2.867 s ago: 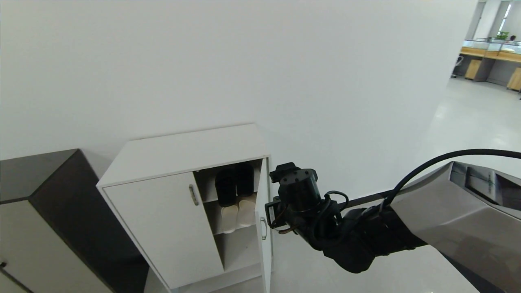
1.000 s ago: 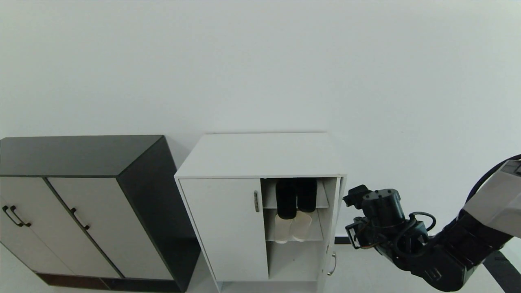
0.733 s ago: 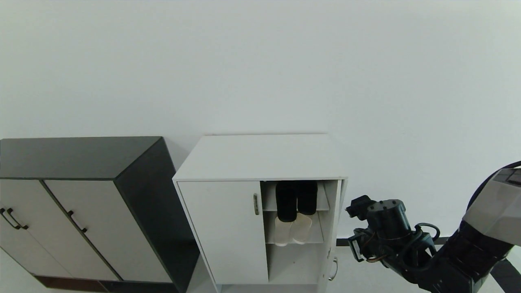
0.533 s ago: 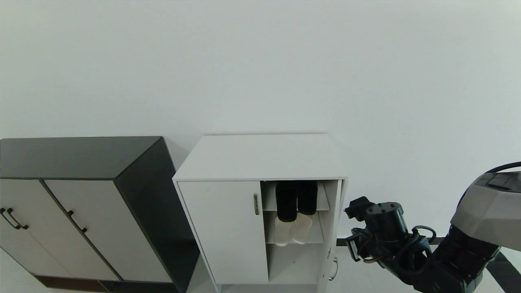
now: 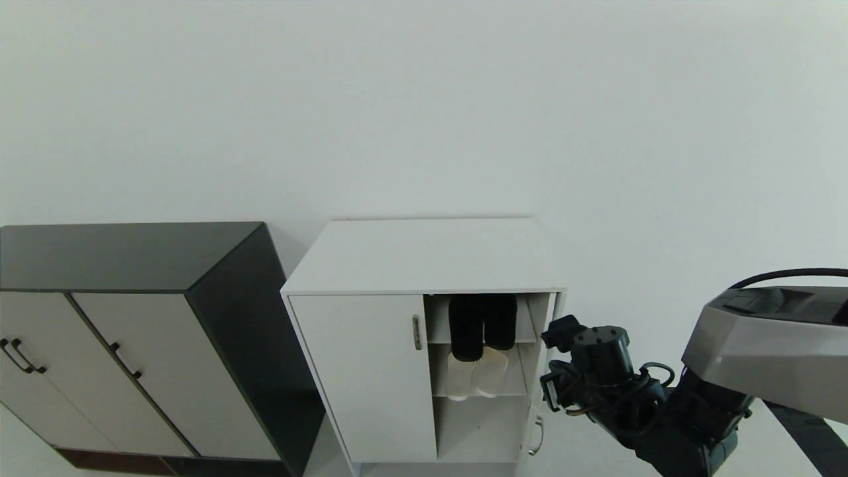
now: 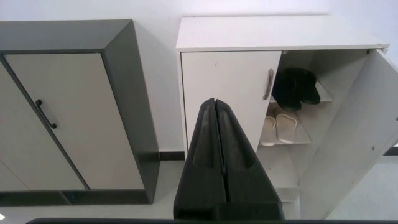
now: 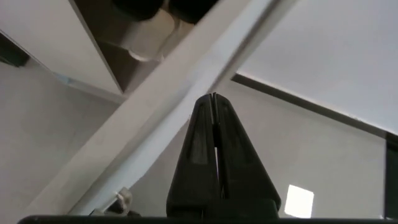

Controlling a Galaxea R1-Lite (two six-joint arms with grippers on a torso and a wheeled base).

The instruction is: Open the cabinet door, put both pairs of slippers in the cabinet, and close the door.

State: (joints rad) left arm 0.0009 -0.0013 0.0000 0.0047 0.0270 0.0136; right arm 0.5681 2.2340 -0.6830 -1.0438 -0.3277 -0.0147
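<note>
The white cabinet (image 5: 424,255) stands against the wall with its left door (image 5: 361,374) closed and its right door (image 5: 540,371) swung open, seen edge-on. Inside, a black pair of slippers (image 5: 482,323) lies on the upper shelf and a white pair (image 5: 477,374) on the shelf below. In the left wrist view the same cabinet (image 6: 273,34), black pair (image 6: 297,87) and white pair (image 6: 283,127) appear beyond my left gripper (image 6: 215,102), which is shut and holds nothing. My right gripper (image 7: 214,99) is shut and empty, its tip close to the open door's panel (image 7: 186,87). The right wrist (image 5: 599,361) sits just outside that door.
A dark cabinet (image 5: 132,255) with three pale doors stands directly left of the white one, almost touching it. A plain white wall (image 5: 424,119) runs behind both. Open floor (image 7: 323,155) lies to the right of the open door.
The head camera swung between the earliest frame and one second ago. Since then my right arm has shifted left against the open door's outer side, and the door handle has edged slightly left.
</note>
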